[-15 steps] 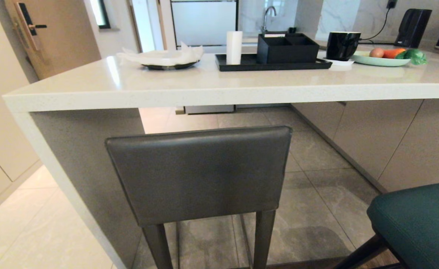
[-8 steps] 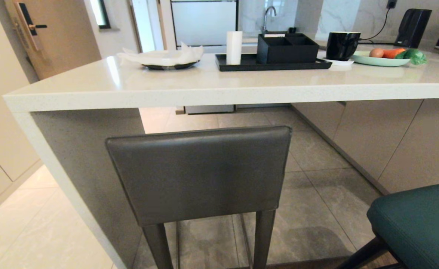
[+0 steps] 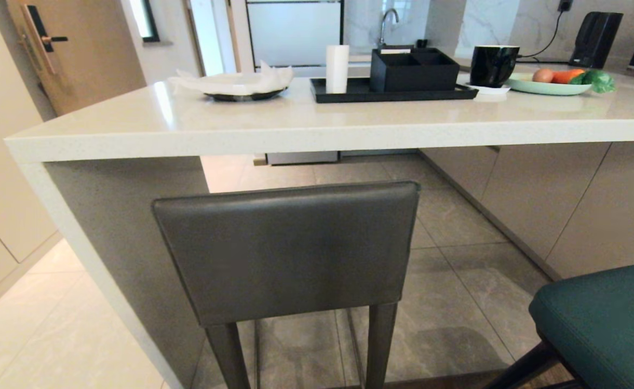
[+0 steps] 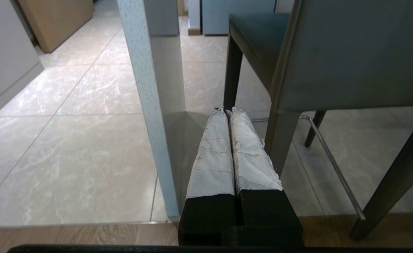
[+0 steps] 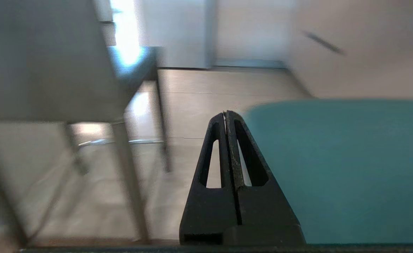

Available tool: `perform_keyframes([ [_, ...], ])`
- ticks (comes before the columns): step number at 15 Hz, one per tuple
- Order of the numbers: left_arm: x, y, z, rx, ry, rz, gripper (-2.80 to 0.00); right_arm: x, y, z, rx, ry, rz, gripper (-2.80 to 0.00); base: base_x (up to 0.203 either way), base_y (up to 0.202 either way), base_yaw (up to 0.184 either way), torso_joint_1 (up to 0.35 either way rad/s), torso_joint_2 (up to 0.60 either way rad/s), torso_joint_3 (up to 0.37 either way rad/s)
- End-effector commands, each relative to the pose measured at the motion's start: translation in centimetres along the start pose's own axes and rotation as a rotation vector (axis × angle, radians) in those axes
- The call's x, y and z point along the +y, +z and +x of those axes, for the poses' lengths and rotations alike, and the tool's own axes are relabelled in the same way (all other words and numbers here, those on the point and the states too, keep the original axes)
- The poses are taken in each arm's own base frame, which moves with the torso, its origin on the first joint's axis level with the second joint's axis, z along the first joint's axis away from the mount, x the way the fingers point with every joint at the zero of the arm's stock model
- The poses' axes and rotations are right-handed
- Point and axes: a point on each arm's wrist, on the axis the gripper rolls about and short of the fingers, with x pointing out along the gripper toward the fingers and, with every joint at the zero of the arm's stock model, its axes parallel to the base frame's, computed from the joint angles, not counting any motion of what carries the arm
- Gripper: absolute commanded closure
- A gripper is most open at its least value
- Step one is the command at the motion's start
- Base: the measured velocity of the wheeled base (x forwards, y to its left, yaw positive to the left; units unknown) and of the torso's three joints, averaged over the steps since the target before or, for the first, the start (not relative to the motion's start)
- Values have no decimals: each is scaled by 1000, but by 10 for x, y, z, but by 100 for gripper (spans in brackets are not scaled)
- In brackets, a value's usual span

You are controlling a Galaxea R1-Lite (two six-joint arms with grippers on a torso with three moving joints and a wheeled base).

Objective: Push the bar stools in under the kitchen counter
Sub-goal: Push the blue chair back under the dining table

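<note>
Nothing moved; teal stool (image 3: 603, 324) stays cut off.

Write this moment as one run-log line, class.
stage: before push | dark grey leather stool: back outside glossy off-white counter | teal stool: out | left gripper: shut, empty | right gripper: shut, empty

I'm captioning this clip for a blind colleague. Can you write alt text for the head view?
A dark grey bar stool stands with its back to the camera at the end of a glossy off-white kitchen counter, its seat under the top. A teal stool shows at lower right; a black tray sits on the counter.
</note>
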Motion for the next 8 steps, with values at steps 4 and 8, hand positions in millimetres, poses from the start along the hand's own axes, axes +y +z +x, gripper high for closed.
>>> perform_keyframes([
  [4,0,-3,0,27,5,1,0,0,0,0,0,23,6,0,0,0,0,0,0,0],
  [8,0,-3,0,26,5,-3,0,-2,-6,0,62,-85,60,0,0,0,0,0,0,0],
])
